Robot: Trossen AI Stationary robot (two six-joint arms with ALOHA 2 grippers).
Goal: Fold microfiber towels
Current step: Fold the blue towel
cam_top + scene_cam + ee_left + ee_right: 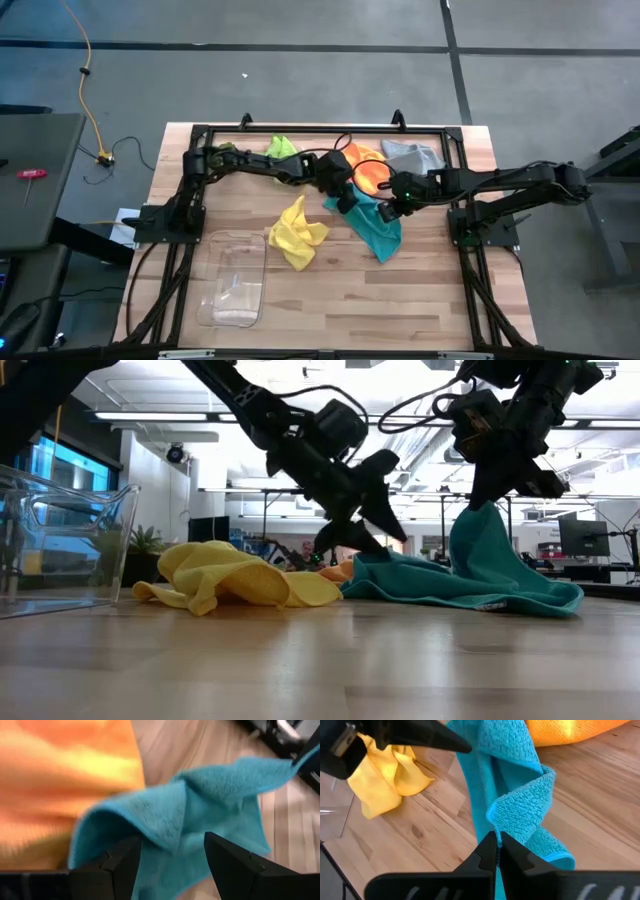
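Right gripper (496,851) is pinched shut on the teal towel's (378,226) lifted corner while the left gripper (170,865) hangs half open over its other edge.

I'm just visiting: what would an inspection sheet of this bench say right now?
Surface: wooden table, bare at the front.
Job's things: teal towel partly lifted; yellow towel crumpled; orange towel, grey towel and lime green towel at the back.
Clutter: clear plastic bin.
Grippers: right gripper shut on the teal towel; left gripper open over it.
Cables: yellow cable on the floor.
Surroundings: grey floor, lit workshop behind.
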